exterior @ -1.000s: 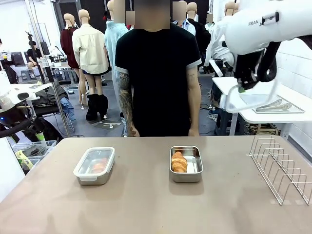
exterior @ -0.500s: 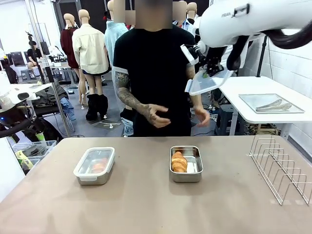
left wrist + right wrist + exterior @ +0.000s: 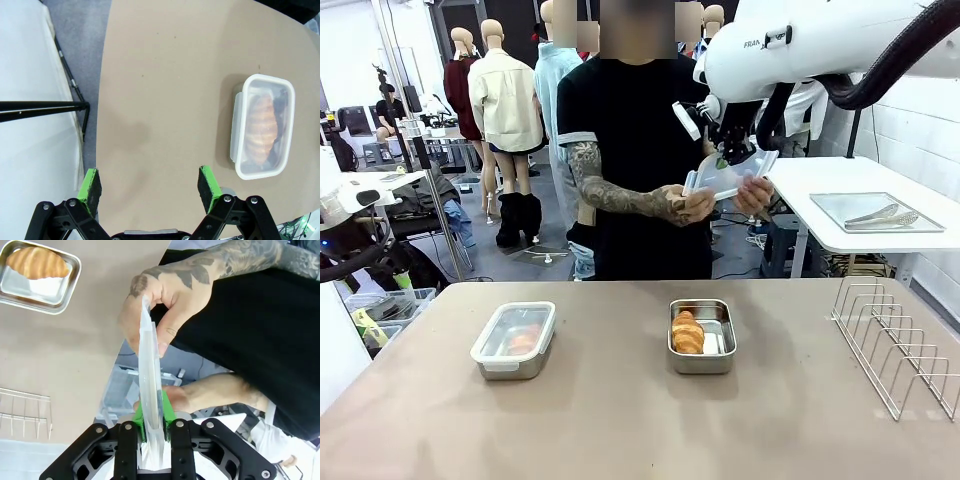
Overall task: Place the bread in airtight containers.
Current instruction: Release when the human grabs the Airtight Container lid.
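A wire rack [image 3: 898,345] stands on the brown table [image 3: 620,420]; on a white side table [image 3: 860,235], tongs [image 3: 882,214] lie on a tray [image 3: 840,205].

Table [image 3: 620,420]: matte tan-brown. Lidded container [image 3: 514,339]: shiny steel w/ clear lid, whitish rim, orange-brown roll [image 3: 262,127] showing thru, ridged. Open container [image 3: 701,336]: silver, holds golden-brown croissant [image 3: 687,332], white patch beside it. Lid [image 3: 151,375] in right gripper [image 3: 154,426]: clear, milky edge-on. Grippers black, pads [image 3: 90,184] bright green; arm [image 3: 800,45] white. Person [image 3: 640,150]: black tee, dark tattoo patterns on forearms. Wire rack [image 3: 900,345]: silver.
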Controlling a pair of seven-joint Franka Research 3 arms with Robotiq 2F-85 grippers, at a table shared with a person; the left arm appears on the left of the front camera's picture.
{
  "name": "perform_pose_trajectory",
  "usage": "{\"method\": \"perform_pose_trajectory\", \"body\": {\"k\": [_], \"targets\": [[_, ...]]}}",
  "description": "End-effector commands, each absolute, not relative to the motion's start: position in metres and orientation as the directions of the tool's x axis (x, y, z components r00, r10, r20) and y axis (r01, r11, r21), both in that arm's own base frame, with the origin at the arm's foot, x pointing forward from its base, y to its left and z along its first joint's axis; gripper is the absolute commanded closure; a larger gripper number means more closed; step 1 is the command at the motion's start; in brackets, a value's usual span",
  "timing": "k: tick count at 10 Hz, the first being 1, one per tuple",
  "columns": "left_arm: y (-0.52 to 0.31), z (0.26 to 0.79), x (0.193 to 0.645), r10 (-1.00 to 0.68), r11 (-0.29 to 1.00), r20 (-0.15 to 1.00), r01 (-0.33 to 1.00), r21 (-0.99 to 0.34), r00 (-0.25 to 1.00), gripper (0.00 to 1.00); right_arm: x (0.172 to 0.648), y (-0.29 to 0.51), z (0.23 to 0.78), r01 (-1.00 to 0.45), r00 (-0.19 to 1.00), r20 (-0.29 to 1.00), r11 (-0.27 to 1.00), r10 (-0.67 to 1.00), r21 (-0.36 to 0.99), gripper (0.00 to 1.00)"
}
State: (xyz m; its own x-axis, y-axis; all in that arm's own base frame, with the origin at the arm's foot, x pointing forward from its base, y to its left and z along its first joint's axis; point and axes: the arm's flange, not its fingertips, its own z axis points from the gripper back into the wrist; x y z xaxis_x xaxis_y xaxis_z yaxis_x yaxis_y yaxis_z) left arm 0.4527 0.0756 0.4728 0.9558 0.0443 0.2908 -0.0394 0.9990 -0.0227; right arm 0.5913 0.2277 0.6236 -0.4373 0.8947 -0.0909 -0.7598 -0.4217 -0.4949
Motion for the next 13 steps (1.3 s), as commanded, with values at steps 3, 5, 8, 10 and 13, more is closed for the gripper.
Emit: {"method": "perform_pose_trajectory", "body": {"k": [3,5,8,10,13], "targets": [[0.077,0.473,0.452,0.051,0.999,0.291,-0.047,-0.021,0.955,0.00,0.598,0.232,0.631,-0.766,-0.438,-0.103,-0.431,0.893,-0.478,1.00],[0.077,0.473,0.452,0.051,0.999,0.291,-0.047,-0.021,0.955,0.00,0.595,0.229,0.633,-0.783,-0.427,-0.081,-0.414,0.900,-0.464,0.77],[0.077,0.473,0.452,0.051,0.999,0.291,-0.047,-0.021,0.955,0.00,0.555,0.203,0.661,-0.846,-0.403,-0.012,-0.378,0.915,-0.376,0.19],[0.077,0.473,0.452,0.051,0.999,0.291,-0.047,-0.021,0.955,0.00,0.527,0.166,0.684,-0.889,-0.357,0.051,-0.323,0.933,-0.324,0.00],[0.077,0.473,0.452,0.051,0.999,0.291,-0.047,-0.021,0.955,0.00,0.502,0.110,0.676,-0.953,-0.245,0.169,-0.205,0.955,-0.222,0.00]]}}
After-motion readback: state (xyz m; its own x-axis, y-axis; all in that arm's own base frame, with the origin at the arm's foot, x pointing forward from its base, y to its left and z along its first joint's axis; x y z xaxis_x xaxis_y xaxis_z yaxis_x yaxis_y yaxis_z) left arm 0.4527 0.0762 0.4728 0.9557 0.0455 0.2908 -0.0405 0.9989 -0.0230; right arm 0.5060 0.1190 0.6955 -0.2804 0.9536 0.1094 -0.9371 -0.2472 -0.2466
